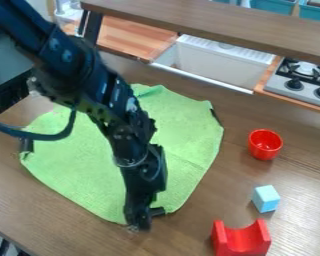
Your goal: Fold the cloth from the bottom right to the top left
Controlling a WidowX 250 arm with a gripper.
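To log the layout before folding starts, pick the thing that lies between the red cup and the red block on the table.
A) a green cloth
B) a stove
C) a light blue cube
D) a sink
C: the light blue cube sits below the red cup and above the red block.

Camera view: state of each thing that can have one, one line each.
Cloth: spread out, not folded
Tool: at cloth's near edge, grip unclear
Cup: upright
Blue block: apart from cup
Red block: hollow side up
Stove: on/off unclear
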